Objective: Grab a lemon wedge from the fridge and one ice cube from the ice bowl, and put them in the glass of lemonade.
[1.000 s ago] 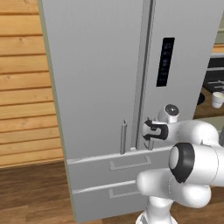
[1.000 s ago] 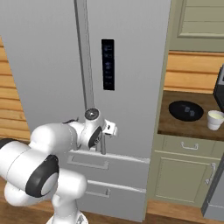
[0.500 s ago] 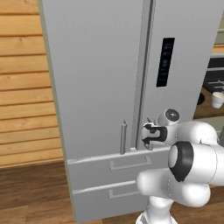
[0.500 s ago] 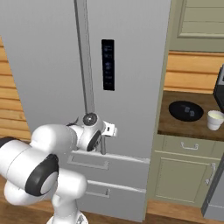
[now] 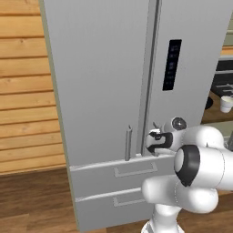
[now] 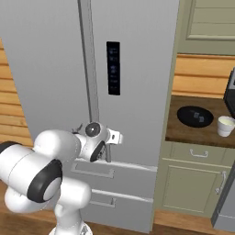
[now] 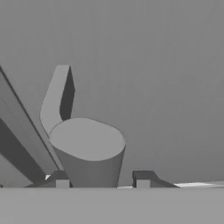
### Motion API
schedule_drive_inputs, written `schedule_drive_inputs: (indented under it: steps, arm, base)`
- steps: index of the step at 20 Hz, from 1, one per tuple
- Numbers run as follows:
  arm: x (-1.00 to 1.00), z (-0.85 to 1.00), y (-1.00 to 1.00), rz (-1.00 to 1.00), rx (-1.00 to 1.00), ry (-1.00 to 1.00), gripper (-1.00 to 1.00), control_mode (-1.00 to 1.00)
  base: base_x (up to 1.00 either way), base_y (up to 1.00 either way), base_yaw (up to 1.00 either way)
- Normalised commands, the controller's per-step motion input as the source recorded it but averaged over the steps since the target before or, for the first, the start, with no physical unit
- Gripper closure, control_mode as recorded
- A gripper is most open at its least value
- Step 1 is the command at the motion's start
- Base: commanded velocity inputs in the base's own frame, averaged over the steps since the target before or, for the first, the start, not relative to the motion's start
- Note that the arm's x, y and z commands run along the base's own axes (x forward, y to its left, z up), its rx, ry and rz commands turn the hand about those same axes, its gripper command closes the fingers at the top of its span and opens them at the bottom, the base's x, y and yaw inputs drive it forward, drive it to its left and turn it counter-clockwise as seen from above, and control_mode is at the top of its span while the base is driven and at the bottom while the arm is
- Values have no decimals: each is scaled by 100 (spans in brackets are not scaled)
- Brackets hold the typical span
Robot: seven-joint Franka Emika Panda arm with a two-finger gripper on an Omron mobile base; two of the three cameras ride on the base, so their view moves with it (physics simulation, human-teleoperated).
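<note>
1. The fridge stands shut, both tall grey doors closed, with two drawers below them
2. The gripper sits at the upper part of a vertical bar handle on the fridge door, just above the upper drawer
3. In the hand view the rounded end of that handle fills the gap between the two dark fingertips; the fingers are spread on either side of it, and contact cannot be told
4. In the left base view the gripper is close against the door by the centre seam
5. On the wooden counter right of the fridge rests the ice bowl, with the glass of lemonade just beside it
</note>
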Motion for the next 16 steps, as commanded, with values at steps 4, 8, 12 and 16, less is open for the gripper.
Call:
schedule_drive_inputs:
  steps: [4, 8, 12, 16]
  arm:
    - [14, 4, 0, 0, 0, 7, 100, -100]
    - [-1, 19, -26, 0, 0, 3, 100, -100]
    - [-26, 28, -66, 0, 7, 0, 100, -100]
    - [-48, 40, -73, 0, 13, 0, 100, -100]
  base:
    - [0, 0, 0]
    - [0, 0, 0]
    - [0, 0, 0]
    - [0, 0, 0]
